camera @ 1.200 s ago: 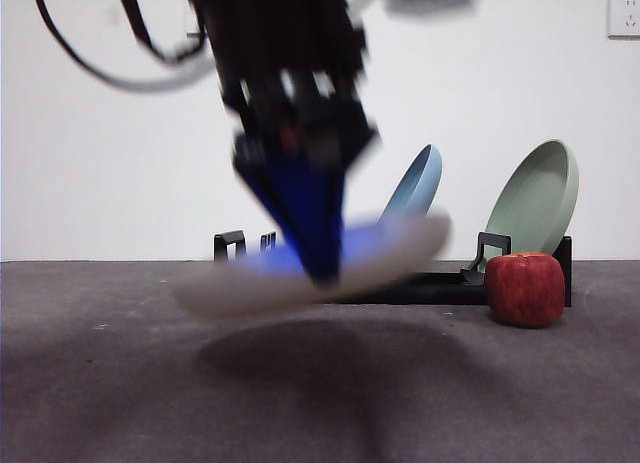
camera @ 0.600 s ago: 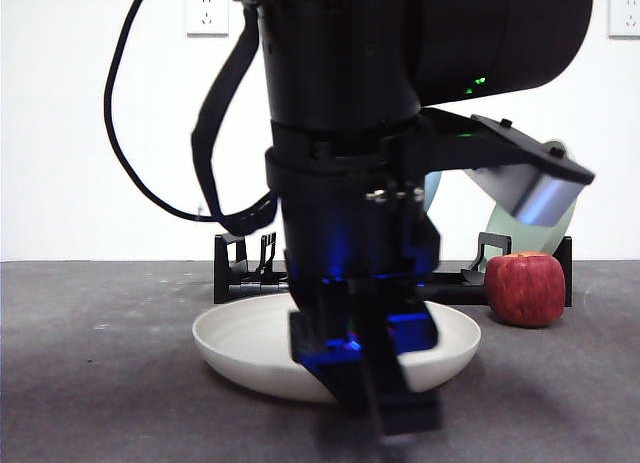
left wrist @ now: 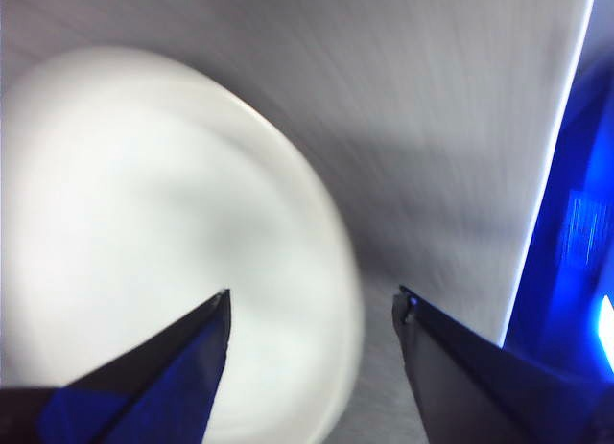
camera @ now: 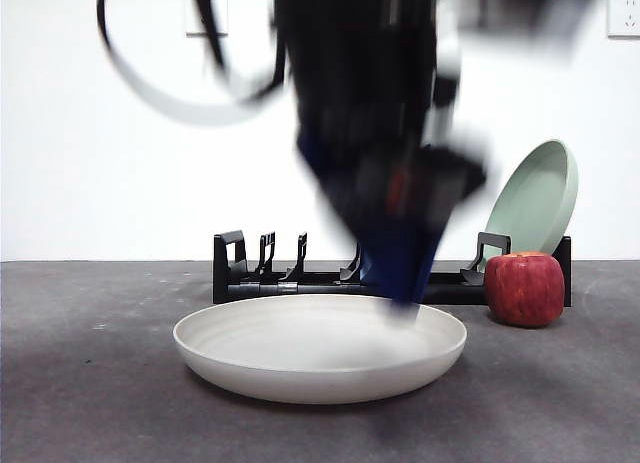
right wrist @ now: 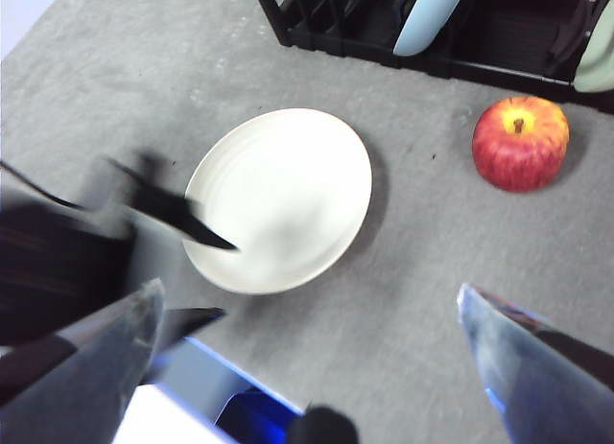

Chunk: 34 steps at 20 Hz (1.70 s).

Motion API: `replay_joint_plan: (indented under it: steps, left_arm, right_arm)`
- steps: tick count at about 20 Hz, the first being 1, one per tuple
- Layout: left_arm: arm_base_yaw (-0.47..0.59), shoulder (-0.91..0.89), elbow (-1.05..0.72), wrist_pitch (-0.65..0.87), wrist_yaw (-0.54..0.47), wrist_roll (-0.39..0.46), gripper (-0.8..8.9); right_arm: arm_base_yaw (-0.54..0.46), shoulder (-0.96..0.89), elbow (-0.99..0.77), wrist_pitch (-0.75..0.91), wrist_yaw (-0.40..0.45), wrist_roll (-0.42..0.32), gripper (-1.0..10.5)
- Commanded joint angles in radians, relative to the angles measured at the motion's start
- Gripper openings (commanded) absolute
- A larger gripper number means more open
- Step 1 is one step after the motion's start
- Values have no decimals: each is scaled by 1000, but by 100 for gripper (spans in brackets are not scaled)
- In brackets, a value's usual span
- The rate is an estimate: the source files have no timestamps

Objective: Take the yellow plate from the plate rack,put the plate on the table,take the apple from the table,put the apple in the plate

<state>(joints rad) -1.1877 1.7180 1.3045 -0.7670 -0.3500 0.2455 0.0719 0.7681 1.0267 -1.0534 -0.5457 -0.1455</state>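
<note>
The yellow plate (camera: 320,355) lies flat on the table (camera: 90,383), in front of the plate rack (camera: 260,281). My left gripper (camera: 400,295) is a dark blur just above the plate's far right rim. In the left wrist view it (left wrist: 312,305) is open and empty over the plate (left wrist: 144,223). The apple (camera: 525,288) stands to the right of the plate, by the rack's right end. My right gripper (right wrist: 307,295) is open and empty, high above the plate (right wrist: 283,195) and the apple (right wrist: 520,142).
A sage-green plate (camera: 540,198) leans in the rack's right end. A blue plate (right wrist: 427,12) stands in the rack (right wrist: 326,12); the arm hides it in the front view. The left arm (right wrist: 58,262) shows blurred beside the yellow plate.
My left gripper lowered the plate onto the table, let go of it and rose. The plate now rests flat. The apple has not moved.
</note>
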Motion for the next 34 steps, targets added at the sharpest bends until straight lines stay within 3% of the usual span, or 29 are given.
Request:
replay_joint_plan:
  steps: [1,5,8,12,21,33,34]
  left_arm:
    - [-3,-97,73,-43,48,-73,292]
    - [-2,-271,187,-101,66,-151,291]
    - [-2,-388,243,-150,66,-206,290]
    - [-2,-516,266,-174,67,-256,287]
    - [-2,-589,266,-234,67,-325,287]
    - [-2,-589,266,-248,66,-341,286]
    - [-2,-589,266,-249,65,-349,286]
  right_arm:
    - [2,50,4,63,18,24,567]
    - [5,198,4,207,63,56,568]
    - [30,338,4,301,182,59,573]
    - [56,513,4,394,238,60,574]
    - [135,761,4,637,421,58,610]
    - [141,993,4,740,470,70,592]
    - [141,1000,4,740,470,77,549]
